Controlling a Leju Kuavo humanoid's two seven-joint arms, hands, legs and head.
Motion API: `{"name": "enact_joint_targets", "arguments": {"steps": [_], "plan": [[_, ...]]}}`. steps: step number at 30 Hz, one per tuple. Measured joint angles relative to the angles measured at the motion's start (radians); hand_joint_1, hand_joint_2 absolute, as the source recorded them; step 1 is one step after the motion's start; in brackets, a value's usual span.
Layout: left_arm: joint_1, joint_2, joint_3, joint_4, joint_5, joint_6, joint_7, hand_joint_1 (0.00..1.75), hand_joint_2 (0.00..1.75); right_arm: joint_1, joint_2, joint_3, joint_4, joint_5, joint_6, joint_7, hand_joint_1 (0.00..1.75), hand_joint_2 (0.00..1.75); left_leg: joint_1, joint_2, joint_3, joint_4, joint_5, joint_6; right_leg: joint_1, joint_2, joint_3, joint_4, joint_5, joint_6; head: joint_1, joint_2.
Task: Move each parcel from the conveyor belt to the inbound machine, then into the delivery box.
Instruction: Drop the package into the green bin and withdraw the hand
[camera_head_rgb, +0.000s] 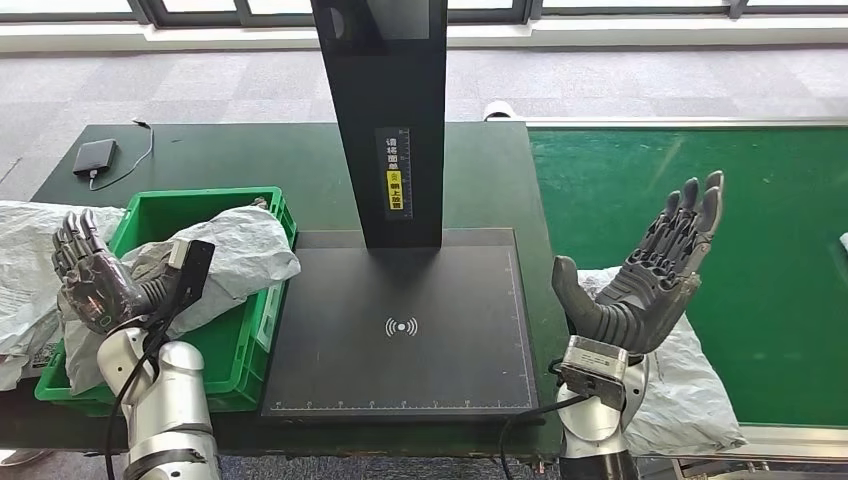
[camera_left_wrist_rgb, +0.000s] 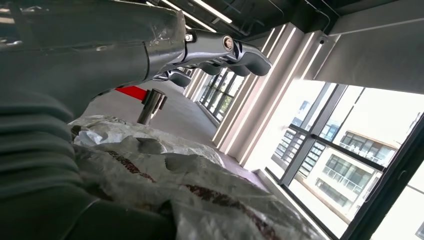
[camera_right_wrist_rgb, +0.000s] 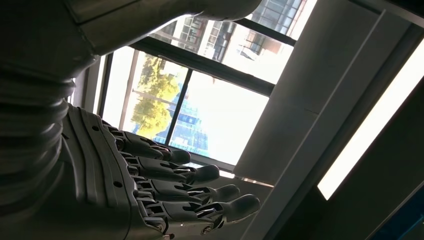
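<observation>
My right hand (camera_head_rgb: 655, 275) hangs spread and empty over a grey parcel (camera_head_rgb: 685, 385) on the near belt edge; a careless scoop could shove it off. Left hand (camera_head_rgb: 90, 275) (fingers apart, empty) hovers by the heaped green delivery box (camera_head_rgb: 262, 325), whose top parcel (camera_head_rgb: 235, 260) could spill.

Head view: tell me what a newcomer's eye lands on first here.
The tall black scanner post rising from the flat black inbound machine pad dominates the centre. To its right, the robot's right hand is raised open, fingers spread, above a crumpled grey plastic parcel at the edge of the green conveyor belt. At left, the left hand sits by the green plastic delivery box, where another grey plastic parcel lies.
</observation>
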Motion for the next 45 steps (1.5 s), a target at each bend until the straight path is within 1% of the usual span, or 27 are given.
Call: {"name": "enact_joint_targets", "arguments": {"steps": [3,6,8,11,14,17,21,34,38,45], "plan": [[0.006,-0.004,0.001,0.003,0.021,0.000,-0.011,0.00,0.00,0.000,0.000,0.000,0.000,0.000,0.000,0.000,0.00,1.75,0.000,0.000,0.000,0.000,0.001,0.001,0.000,-0.001,0.000,0.000,0.000,0.000,0.000,0.000],[0.036,-0.011,-0.022,0.007,0.130,0.000,-0.039,0.00,0.00,0.000,0.000,-0.001,0.000,0.002,0.000,0.000,0.00,1.75,0.000,-0.001,0.001,0.000,0.002,0.001,0.000,-0.002,0.001,0.000,0.000,0.000,0.000,0.000],[0.072,-0.015,-0.076,0.009,0.263,-0.002,-0.062,0.00,0.00,0.001,0.000,-0.004,0.000,0.004,0.000,0.000,0.00,1.75,-0.001,-0.002,0.002,0.000,0.002,0.001,-0.001,-0.003,0.002,0.000,0.000,0.000,0.000,0.000],[0.134,-0.018,-0.193,-0.009,0.455,-0.011,-0.095,0.00,0.00,0.002,0.000,-0.011,0.000,0.006,0.000,0.000,0.00,1.75,-0.001,-0.003,0.003,0.000,0.002,0.002,-0.001,-0.004,0.004,0.000,0.000,0.001,0.000,0.000],[0.194,-0.019,-0.290,-0.044,0.552,-0.012,-0.104,0.00,0.00,0.003,0.000,-0.017,0.000,0.005,-0.001,0.000,0.00,1.75,-0.002,-0.003,0.004,-0.001,0.001,0.002,-0.003,-0.004,0.005,0.000,-0.001,0.002,0.000,0.000],[0.226,-0.014,-0.340,-0.058,0.581,-0.012,-0.105,0.00,0.00,0.003,0.000,-0.018,0.000,0.005,-0.001,0.000,0.00,1.75,-0.002,-0.004,0.003,0.000,0.002,0.003,-0.002,-0.005,0.005,0.000,-0.001,0.002,0.000,0.000],[0.248,-0.007,-0.377,-0.066,0.589,-0.012,-0.105,0.00,0.00,0.004,0.000,-0.020,0.000,0.005,-0.001,0.000,0.00,1.75,-0.002,-0.004,0.003,0.000,0.002,0.003,-0.002,-0.005,0.004,0.000,0.000,0.002,0.000,0.000],[0.257,-0.005,-0.401,-0.072,0.591,-0.014,-0.104,0.00,0.00,0.006,0.000,-0.032,0.000,0.006,-0.001,0.000,0.00,1.75,-0.002,-0.004,0.002,0.000,0.002,0.003,-0.002,-0.005,0.004,0.000,0.000,0.002,0.000,0.000],[0.264,-0.002,-0.415,-0.081,0.589,-0.018,-0.089,0.00,1.75,0.006,0.000,-0.034,0.000,0.007,-0.001,0.000,0.00,1.75,-0.002,-0.003,0.002,0.000,0.002,0.003,-0.002,-0.004,0.003,0.000,0.000,0.002,0.000,0.000],[0.280,0.003,-0.428,-0.090,0.571,-0.007,-0.080,0.00,1.75,0.007,0.000,-0.035,0.000,0.012,-0.001,0.000,0.00,1.75,-0.002,-0.003,0.001,0.000,0.001,0.002,-0.002,-0.003,0.002,0.000,0.000,0.001,0.000,0.000]]}}
